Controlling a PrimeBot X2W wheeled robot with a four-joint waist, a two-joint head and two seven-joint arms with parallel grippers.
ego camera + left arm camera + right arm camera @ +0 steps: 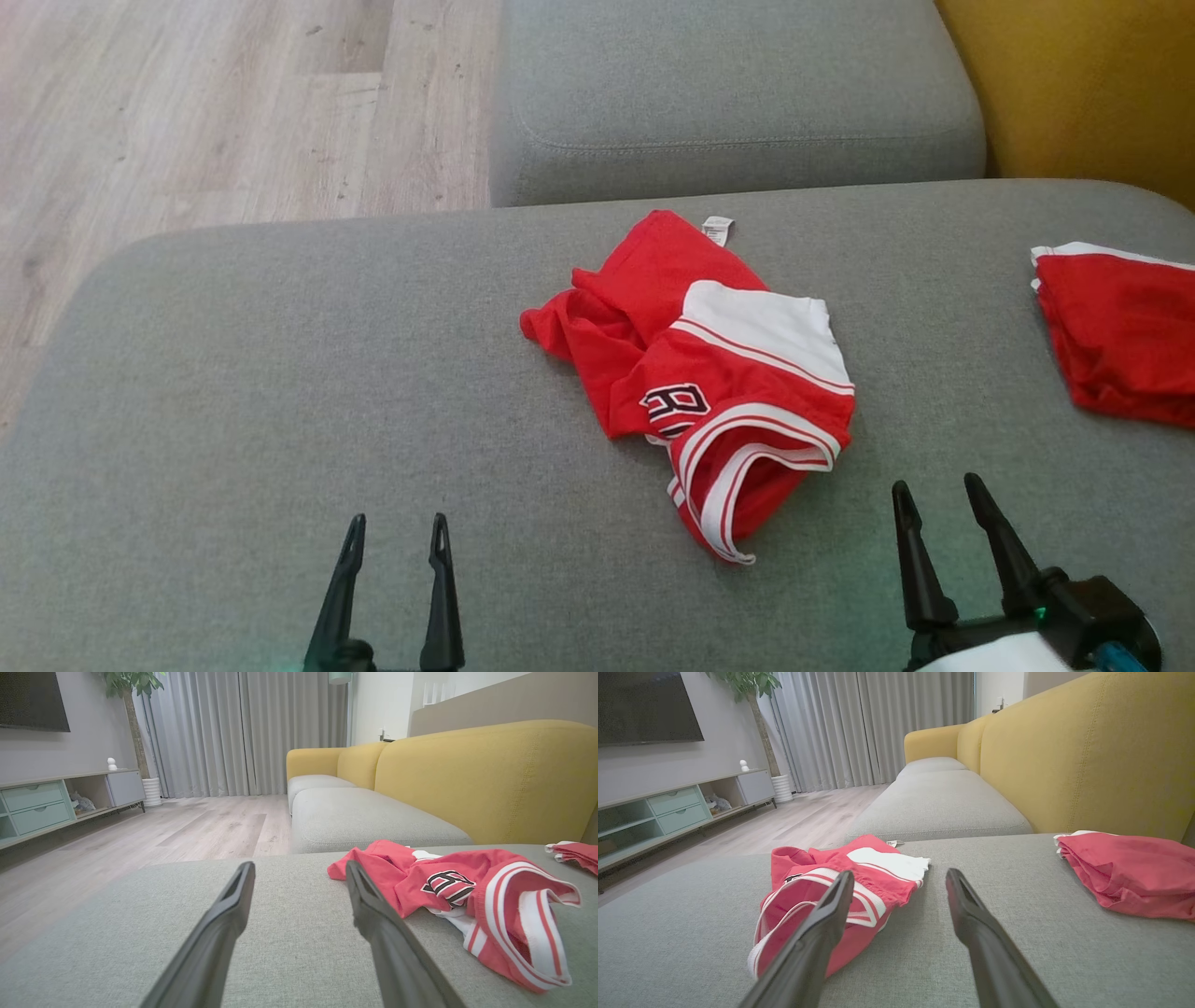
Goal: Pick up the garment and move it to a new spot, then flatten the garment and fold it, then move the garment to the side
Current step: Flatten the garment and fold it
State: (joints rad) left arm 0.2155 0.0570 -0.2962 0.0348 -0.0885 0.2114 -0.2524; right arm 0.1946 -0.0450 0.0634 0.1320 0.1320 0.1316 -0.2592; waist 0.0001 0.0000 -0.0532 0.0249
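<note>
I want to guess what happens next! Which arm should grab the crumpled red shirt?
Probably left. The left gripper is open and already moving; the right gripper, also open, is holding still.

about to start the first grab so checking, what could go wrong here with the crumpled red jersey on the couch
1. The red jersey lies bunched in layers; the open left hand may pinch only the loose striped trim and lift it twisted.
2. A second red garment sits at the right of the same grey cushion; a new spot that way could overlap it.
</note>
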